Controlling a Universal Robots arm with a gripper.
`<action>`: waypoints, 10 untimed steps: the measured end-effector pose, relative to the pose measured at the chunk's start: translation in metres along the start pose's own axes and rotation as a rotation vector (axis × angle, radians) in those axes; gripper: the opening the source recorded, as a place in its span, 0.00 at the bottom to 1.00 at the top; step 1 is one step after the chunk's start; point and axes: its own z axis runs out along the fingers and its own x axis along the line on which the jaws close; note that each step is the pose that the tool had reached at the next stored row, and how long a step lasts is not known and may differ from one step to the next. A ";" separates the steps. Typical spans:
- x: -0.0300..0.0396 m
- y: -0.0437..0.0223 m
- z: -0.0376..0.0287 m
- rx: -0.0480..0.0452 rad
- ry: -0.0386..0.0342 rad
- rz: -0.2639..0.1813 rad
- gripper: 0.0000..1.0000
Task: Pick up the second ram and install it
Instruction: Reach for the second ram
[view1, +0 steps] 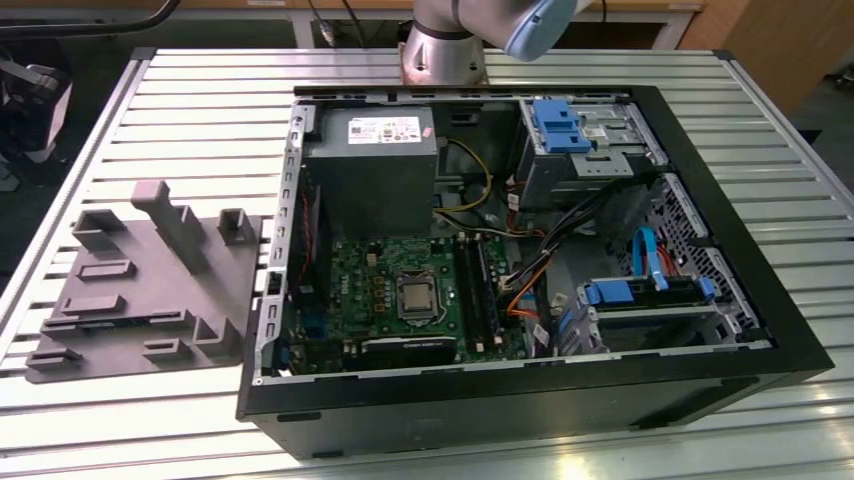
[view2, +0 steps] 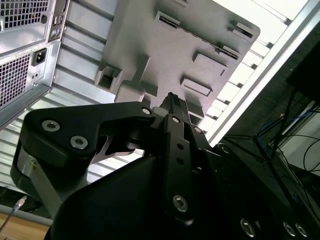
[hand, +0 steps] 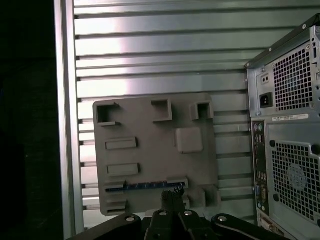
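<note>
Start at the jaws: in both wrist views they look pressed together with nothing between them, dark fingertips meeting in one narrow point. They hang above the grey plastic tray, clear of it.

And there is the second ram, standing on its edge in the long slot of the tray. In the first wrist view its blue-green board edge runs along that slot, just beside the fingertips as the camera sees them. It sits in its holder, untouched.

Around it the tray carries raised blocks and shallow rectangular pockets, with three taller notched posts along the far edge from the stick.

Out from there, the tray rests on the slatted metal desk. In the exterior view the tray sits on the exterior view's left, just beside the open computer case, whose rear panel with its vents and ports shows in the first wrist view.

Inside the case lies the green motherboard with the processor at its middle. The long black memory slots run just beside it on the exterior view's right, and the grey power supply sits beyond.

The arm rises from the desk behind the case.
</note>
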 end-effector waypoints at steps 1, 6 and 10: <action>0.0001 -0.0003 0.0002 0.0000 0.0000 0.000 0.11; 0.0008 -0.0019 0.0015 0.0000 0.0000 0.000 0.11; 0.0014 -0.0030 0.0023 0.0000 0.0000 0.000 0.11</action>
